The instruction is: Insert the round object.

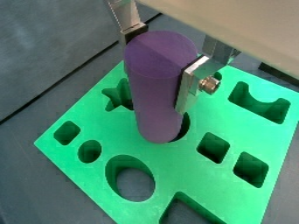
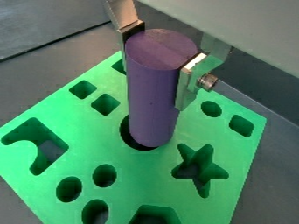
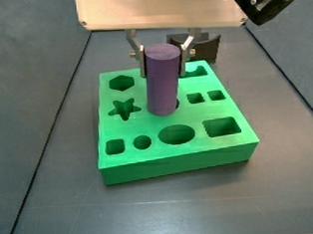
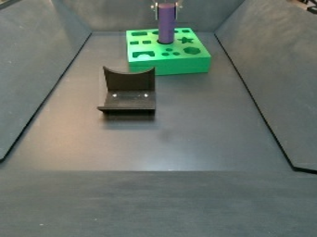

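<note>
The round object, a tall purple cylinder point(image 1: 156, 96), hangs upright with its lower end just above a round hole at the middle of the green block point(image 1: 70, 109). My gripper point(image 1: 162, 59) is shut on the cylinder's upper part, one silver finger point(image 1: 191, 83) on each side. The same grip shows in a wrist view with the cylinder point(image 2: 152, 101), gripper point(image 2: 159, 58) and block point(image 2: 52, 109). In a side view the cylinder point(image 3: 161, 84) hangs from the gripper just above the block. It also shows far off in a side view point(image 4: 164, 23).
The green block has other cut-outs: a star point(image 3: 120, 109), a hexagon point(image 3: 118, 82), an oval point(image 3: 178, 136) and square holes point(image 3: 220, 128). The dark fixture point(image 4: 128, 91) stands on the dark floor in front of the block point(image 4: 186, 63). Sloped dark walls bound the floor.
</note>
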Robot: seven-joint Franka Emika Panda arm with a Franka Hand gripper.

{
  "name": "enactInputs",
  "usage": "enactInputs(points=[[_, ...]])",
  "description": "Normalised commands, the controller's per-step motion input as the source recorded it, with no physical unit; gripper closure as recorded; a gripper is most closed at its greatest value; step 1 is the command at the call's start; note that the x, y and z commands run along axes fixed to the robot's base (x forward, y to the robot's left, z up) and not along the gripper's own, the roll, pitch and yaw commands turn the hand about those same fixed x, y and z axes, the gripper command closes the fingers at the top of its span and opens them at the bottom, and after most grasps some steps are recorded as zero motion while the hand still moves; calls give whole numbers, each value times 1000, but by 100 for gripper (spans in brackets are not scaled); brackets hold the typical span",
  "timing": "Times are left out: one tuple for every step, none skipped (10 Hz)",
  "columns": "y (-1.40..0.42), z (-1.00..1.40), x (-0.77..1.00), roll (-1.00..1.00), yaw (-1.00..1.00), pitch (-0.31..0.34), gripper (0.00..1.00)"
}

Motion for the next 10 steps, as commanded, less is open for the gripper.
enactInputs(points=[[149,-526,0,77,-6,20,100],[240,-557,-11,120,0,0,100],[217,-537,163,221,34,50,100],[86,-629,320,216,91,49,100],[-6,-934,274,69,123,0,100],[-134,-1000,83,99,126,-60,100],[-174,-991,0,113,117,-86,100],[-157,-891,-54,26,57,-126,100],[0,-583,-23,-193,0,-121,100],[-163,-234,0,4,3,-47,100]])
